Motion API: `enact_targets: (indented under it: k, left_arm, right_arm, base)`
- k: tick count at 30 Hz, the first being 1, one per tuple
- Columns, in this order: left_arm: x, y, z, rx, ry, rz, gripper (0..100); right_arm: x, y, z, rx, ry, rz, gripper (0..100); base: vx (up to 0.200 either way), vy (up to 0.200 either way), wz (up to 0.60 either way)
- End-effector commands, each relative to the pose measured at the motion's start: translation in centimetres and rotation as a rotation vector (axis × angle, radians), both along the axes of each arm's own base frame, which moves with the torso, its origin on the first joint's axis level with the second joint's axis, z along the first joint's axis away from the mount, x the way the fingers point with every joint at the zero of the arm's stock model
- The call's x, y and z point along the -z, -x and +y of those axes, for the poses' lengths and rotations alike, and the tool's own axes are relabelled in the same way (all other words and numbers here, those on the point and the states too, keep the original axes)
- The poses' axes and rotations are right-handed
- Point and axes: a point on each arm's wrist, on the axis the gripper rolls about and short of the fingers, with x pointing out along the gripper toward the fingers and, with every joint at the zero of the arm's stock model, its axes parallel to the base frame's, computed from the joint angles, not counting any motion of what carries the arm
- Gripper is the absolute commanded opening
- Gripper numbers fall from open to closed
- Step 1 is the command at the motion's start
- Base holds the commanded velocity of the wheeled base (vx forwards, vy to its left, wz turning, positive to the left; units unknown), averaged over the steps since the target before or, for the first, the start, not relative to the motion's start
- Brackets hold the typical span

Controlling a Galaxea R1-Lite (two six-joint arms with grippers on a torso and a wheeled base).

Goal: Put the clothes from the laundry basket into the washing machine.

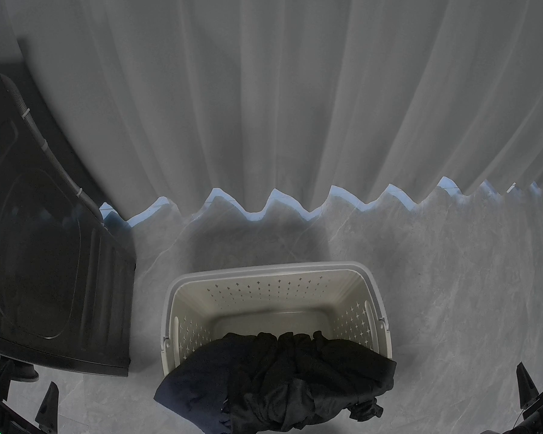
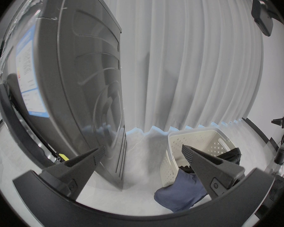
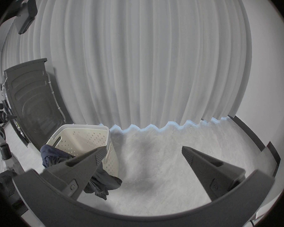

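A pale pleated curtain (image 1: 271, 91) hangs across the whole far side, its hem meeting a grey marbled floor (image 1: 464, 284). On the robot's left stands the dark grey washing machine (image 1: 42, 260), with a ribbed side panel turned toward the basket and a hose running along its far edge. Just beside it, apart from it by a strip of floor, sits the cream perforated laundry basket (image 1: 271, 269), upright, with its far half bare inside. The clothes (image 1: 283, 375), a dark bundle of navy and black fabric, lie heaped over the basket's near rim. Part of the bundle is inside and part spills out toward the robot, and a navy piece (image 2: 183, 193) hangs over the near rim, short of the floor. The left gripper (image 2: 143, 148) hovers low near the washing machine's near corner, fingers spread and empty. The right gripper (image 3: 143, 148) hangs above the floor on the basket's right, likewise spread wide and holding nothing.
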Motion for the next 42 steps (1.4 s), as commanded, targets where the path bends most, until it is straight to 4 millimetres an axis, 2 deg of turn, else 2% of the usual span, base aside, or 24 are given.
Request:
enact_targets:
  k: [1, 14, 20, 42]
  left_arm:
    - [0.47, -0.03, 0.0, 0.0, 0.001, 0.004, 100]
    - [0.47, -0.03, 0.01, -0.003, 0.002, 0.004, 100]
    - [0.47, -0.03, 0.01, -0.003, 0.004, 0.004, 100]
    - [0.47, -0.03, 0.01, -0.002, 0.004, 0.004, 100]
  right_arm:
    - [0.48, 0.0, 0.0, -0.001, 0.0, 0.0, 100]
    - [0.48, 0.0, 0.0, -0.001, -0.001, 0.0, 100]
    - [0.48, 0.0, 0.0, -0.001, -0.001, 0.0, 100]
    - [0.48, 0.0, 0.0, -0.001, -0.001, 0.0, 100]
  base:
    - [0.2, 0.0, 0.0]
    - [0.015, 0.0, 0.0]
    - [0.2, 0.0, 0.0]
    - [0.0, 0.0, 0.0]
